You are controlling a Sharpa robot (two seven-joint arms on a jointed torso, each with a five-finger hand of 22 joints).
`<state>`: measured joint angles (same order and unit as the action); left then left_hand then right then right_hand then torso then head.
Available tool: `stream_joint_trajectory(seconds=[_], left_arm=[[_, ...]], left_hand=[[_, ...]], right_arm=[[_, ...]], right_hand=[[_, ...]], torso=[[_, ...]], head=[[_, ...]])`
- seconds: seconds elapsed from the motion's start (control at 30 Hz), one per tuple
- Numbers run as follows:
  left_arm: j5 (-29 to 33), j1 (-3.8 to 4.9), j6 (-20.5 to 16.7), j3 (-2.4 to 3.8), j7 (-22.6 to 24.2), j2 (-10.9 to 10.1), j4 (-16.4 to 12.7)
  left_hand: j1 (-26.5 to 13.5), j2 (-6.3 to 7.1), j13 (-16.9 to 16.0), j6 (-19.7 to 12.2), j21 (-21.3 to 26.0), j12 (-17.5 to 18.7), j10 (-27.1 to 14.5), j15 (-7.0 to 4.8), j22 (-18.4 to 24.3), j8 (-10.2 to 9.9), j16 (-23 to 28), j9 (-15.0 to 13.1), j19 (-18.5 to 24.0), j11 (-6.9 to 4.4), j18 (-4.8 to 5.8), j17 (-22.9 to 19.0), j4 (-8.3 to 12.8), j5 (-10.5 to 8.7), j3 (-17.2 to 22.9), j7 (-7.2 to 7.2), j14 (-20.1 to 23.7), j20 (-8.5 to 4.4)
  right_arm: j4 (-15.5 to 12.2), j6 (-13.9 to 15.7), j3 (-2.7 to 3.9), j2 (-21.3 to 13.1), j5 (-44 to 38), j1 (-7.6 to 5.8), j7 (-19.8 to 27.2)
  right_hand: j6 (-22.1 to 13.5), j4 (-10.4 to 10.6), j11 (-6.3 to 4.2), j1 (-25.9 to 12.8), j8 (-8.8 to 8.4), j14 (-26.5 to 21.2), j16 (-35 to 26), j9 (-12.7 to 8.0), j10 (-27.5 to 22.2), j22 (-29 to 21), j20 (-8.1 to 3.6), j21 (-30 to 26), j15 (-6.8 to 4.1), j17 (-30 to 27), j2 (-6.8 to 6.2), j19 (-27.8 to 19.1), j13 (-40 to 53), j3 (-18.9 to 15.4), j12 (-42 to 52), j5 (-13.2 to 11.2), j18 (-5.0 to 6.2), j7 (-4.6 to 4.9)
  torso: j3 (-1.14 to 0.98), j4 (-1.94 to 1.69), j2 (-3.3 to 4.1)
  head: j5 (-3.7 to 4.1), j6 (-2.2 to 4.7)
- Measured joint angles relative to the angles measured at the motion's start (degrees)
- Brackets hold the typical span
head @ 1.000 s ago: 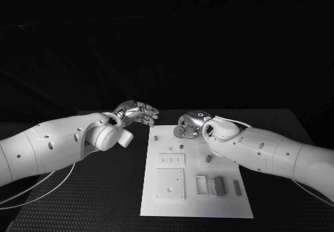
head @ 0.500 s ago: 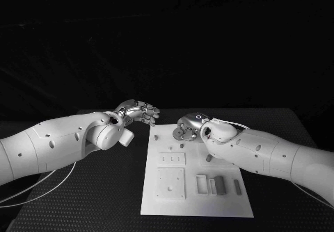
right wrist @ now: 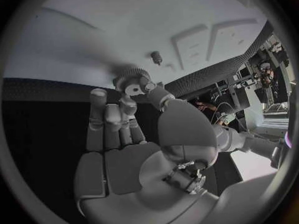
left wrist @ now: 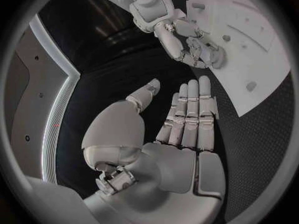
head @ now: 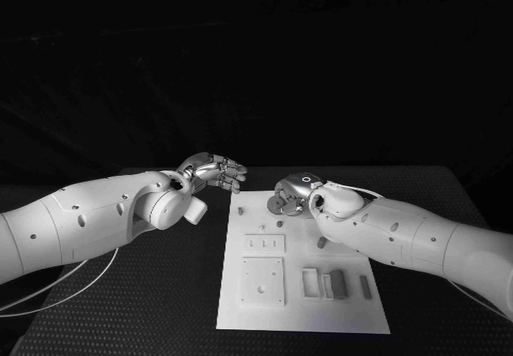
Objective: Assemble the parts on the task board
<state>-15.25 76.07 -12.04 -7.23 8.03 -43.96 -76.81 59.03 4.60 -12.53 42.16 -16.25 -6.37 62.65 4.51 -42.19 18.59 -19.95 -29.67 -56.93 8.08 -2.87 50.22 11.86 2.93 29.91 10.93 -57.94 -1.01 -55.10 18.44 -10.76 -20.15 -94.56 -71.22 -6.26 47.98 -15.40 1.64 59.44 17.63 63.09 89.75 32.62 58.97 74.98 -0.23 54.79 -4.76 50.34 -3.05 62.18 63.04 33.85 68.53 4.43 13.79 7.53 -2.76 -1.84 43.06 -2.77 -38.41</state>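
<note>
White board [head: 302, 315] flat in the middle of the table [head: 128, 311], with small grey parts [head: 336, 284] near its right edge. Right hand [head: 288, 196] over the board's far edge, pinching a small round gear [right wrist: 131, 77]. Left hand [head: 214, 173] just off the board's far left corner, fingers straight and holding nothing.

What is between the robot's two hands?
Just the far left corner of the white board and bare black table. The head view shows the left hand and right hand apart.
</note>
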Motion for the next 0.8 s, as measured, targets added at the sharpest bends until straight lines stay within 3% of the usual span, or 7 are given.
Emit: stream_joint_trajectory(seconds=[0.8], left_arm=[[0.0, 0.01, 0.0, 0.00, 0.0, 0.0, 0.0]], left_hand=[[0.0, 0.00, -0.1, 0.0, 0.0, 0.0, 0.0, 0.00, 0.0, 0.0, 0.2, 0.0, 0.0, 0.00, 0.30, 0.1, 0.0, 0.00, 0.0, 0.00, 0.0, 0.00]], right_arm=[[-0.3, 0.1, -0.53, 0.8, 0.0, 0.45, -0.1]], right_hand=[[0.0, 0.2, 0.00, 0.0, -0.69, 0.1, 0.0, -0.2, 0.0, 0.0, -0.04, 0.0, 0.08, -0.3, -0.43, 0.1, -0.3, 0.2, 0.0, 0.0, -0.01, -0.03]], torso=[[0.02, 0.10, 0.01]], head=[[-0.26, -0.35]])
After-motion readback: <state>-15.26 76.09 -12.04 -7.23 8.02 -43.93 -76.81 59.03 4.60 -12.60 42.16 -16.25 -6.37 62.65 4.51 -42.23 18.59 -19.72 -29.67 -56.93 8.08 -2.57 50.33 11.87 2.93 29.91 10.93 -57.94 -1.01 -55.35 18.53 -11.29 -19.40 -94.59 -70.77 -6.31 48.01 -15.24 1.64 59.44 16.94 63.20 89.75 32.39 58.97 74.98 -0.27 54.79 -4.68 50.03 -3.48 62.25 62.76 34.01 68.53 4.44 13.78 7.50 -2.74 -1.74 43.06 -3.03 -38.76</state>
